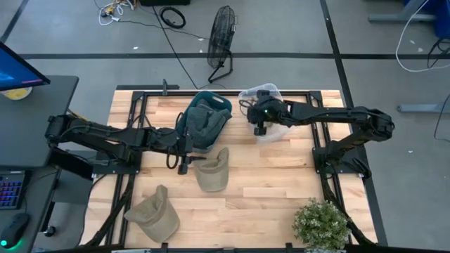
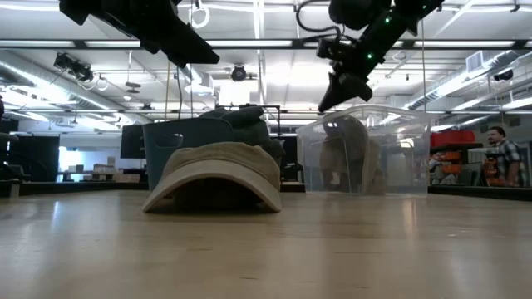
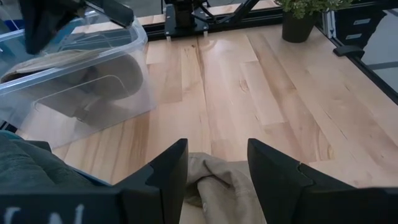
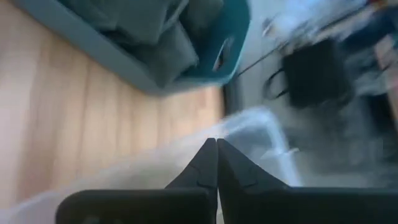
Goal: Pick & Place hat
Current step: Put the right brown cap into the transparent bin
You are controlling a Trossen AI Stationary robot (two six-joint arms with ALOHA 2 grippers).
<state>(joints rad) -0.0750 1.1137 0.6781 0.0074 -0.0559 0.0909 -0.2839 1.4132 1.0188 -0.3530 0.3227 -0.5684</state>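
Observation:
A tan hat (image 1: pixel 213 171) lies crown up on the wooden table, resting on its brim edge (image 2: pixel 214 174). My left gripper (image 1: pixel 184 163) hovers open beside and above it; in the left wrist view its fingers (image 3: pixel 217 149) stand on either side of the tan cloth (image 3: pixel 214 183) without touching it. My right gripper (image 1: pixel 259 126) is shut and hangs over the clear plastic bin (image 1: pixel 266 98), fingertips (image 2: pixel 337 98) just above its rim. A tan hat (image 2: pixel 345 162) lies inside that bin. A second tan hat (image 1: pixel 155 214) lies near the table's near left corner.
A teal bin (image 1: pixel 205 119) full of dark green hats stands left of the clear bin at the far side. A potted plant (image 1: pixel 322 223) sits at the near right corner. Bare wood lies between the middle hat and the plant. A person (image 2: pixel 499 158) stands in the room behind.

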